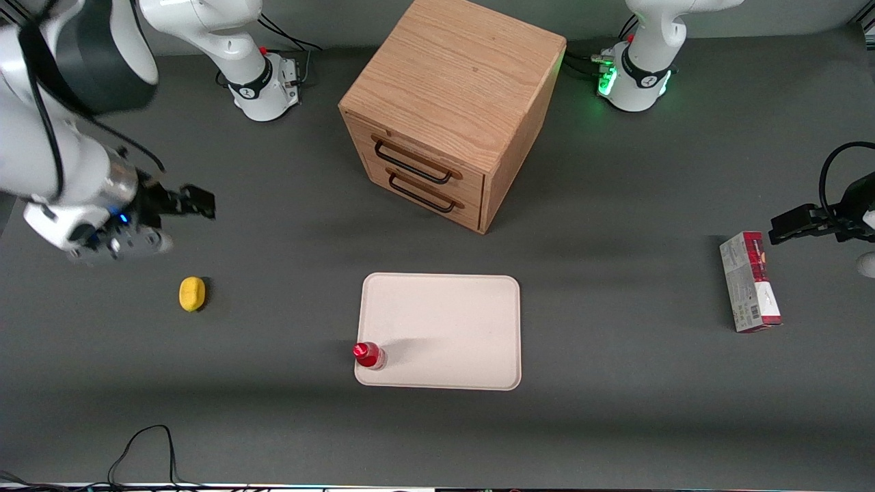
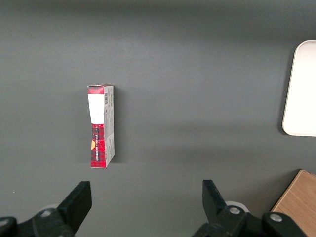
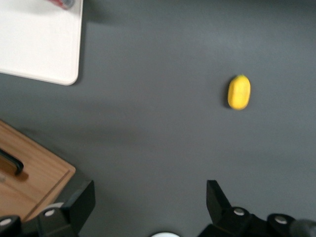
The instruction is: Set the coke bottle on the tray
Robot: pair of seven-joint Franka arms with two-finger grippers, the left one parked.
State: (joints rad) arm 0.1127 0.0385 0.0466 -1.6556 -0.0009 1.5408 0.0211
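The coke bottle (image 1: 369,355), small and red with a red cap, stands upright on the cream tray (image 1: 451,321), at its near corner toward the working arm's end. A sliver of the bottle (image 3: 63,3) and a corner of the tray (image 3: 44,49) show in the right wrist view. My right gripper (image 1: 195,203) is open and empty, raised above the table at the working arm's end, well away from the tray and farther from the front camera than the yellow lemon-like object (image 1: 192,294).
A wooden two-drawer cabinet (image 1: 451,109) stands farther from the front camera than the tray. The lemon-like object (image 3: 239,92) lies on the grey table. A red-and-grey carton (image 1: 749,281) lies toward the parked arm's end. A black cable (image 1: 143,444) loops near the table's front edge.
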